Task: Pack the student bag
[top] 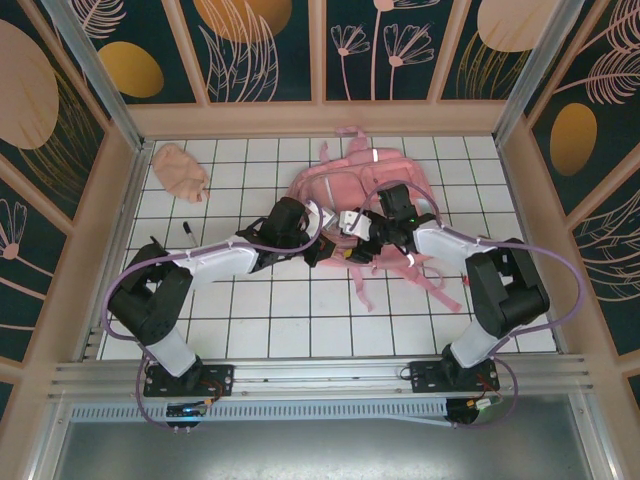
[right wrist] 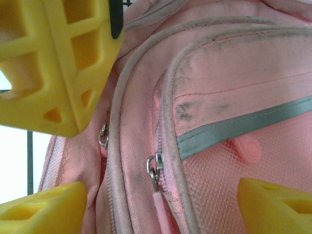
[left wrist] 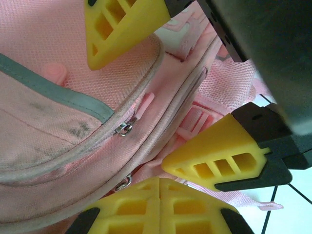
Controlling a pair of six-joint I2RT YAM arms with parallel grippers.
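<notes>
left pincer, right pincer over student bag

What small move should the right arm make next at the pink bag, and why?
Probably close the right gripper on the zip pull: its fingers stand open on either side of it, and the student bag looks zipped shut, so nothing can go in yet.

The student bag is showing matt woven pink cloth, smudged grey, with a smooth grey strip and open mesh below it. Its zip pull is gleaming like metal. The right gripper is showing fingers of matt, slightly grainy yellow plastic.
</notes>
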